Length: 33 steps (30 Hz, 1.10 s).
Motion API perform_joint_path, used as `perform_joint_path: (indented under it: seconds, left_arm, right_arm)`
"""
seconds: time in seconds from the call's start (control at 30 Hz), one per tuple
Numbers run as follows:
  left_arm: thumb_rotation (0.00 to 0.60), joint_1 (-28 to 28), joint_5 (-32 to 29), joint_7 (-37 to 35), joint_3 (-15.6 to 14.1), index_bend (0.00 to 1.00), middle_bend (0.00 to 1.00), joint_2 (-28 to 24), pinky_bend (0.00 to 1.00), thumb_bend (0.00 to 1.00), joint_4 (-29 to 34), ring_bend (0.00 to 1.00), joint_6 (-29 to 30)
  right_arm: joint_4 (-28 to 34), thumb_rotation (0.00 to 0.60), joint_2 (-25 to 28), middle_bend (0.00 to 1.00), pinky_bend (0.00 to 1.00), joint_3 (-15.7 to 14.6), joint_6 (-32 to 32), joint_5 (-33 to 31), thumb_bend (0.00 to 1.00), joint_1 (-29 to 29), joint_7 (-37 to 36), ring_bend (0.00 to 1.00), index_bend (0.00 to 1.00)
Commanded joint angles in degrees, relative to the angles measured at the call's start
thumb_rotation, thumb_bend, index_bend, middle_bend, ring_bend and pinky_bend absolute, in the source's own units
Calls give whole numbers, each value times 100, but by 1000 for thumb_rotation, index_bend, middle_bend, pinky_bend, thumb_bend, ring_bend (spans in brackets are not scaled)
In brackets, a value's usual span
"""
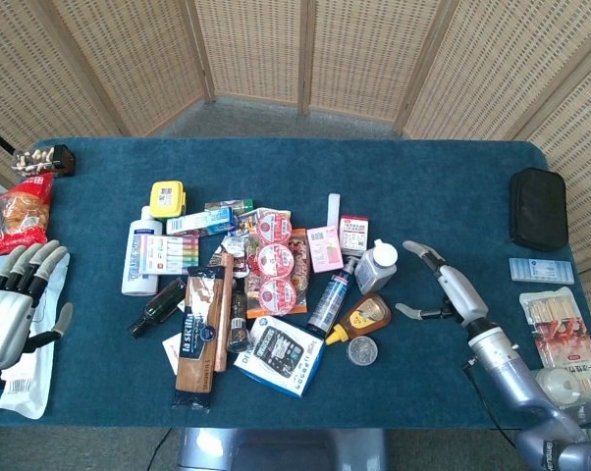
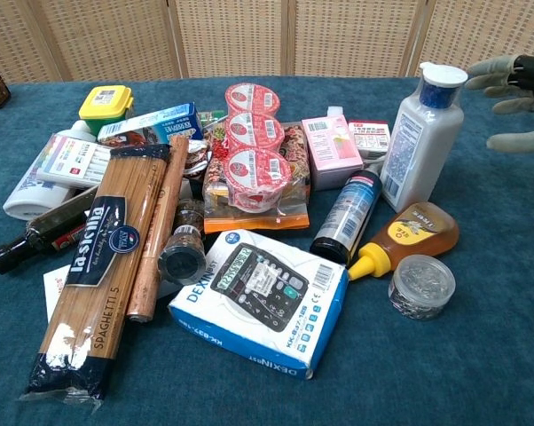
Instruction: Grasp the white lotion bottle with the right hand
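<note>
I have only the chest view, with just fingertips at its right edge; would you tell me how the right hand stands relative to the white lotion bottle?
Observer: In the head view the right hand is to the right of the white lotion bottle, apart from it, fingers spread, holding nothing.
Operator: Thank you. And where is the left hand?
Observer: The left hand is at the left edge of the table, fingers apart, holding nothing.
Operator: Is anything lying beyond the right hand?
Observer: A black pouch lies near the table's right edge.
</note>
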<state>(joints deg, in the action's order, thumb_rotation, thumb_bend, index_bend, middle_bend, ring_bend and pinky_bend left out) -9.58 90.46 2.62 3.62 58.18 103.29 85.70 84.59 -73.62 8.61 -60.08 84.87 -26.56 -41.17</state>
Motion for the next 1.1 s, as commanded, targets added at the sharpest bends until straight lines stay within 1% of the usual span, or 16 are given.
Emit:
perform_joint_path:
  seconds: [0.03, 0.2, 0.43, 0.73, 0.9, 1.1]
  left_arm:
    - [534, 12, 11, 19, -5, 0, 20, -7, 0, 514, 17, 16, 19]
    - [533, 48, 15, 23, -5, 0, 19, -26, 0, 514, 37, 16, 80]
    - [532, 99, -2, 49, -1, 0, 19, -81, 0, 514, 72, 15, 145]
    - [533, 117, 10, 178, 13, 0, 20, -140, 0, 515, 196, 17, 176]
    - [532, 166, 18, 195, 6, 0, 20, -175, 0, 515, 235, 16, 239]
    - [532, 240, 27, 135, -10, 0, 19, -199, 0, 516, 204, 16, 331]
  right_arm:
    - [-214, 547, -142, 0, 0, 40, -4, 46, 209, -111, -375, 0, 0]
    - [-502, 545, -337, 0, 0, 45, 98, 109, 209, -299, -678, 0, 0]
    - [-1146, 532, -654, 0, 0, 67, 228, 89, 210, -530, -1155, 0, 0]
    - [-1841, 531, -1085, 0, 0, -57, 377, 75, 210, -680, -1572, 0, 0]
    - [-2001, 532, -1253, 0, 0, -126, 411, 156, 210, -782, -1734, 0, 0]
    - [-2088, 531, -1364, 0, 0, -118, 497, 200, 217, -978, -1768, 0, 0]
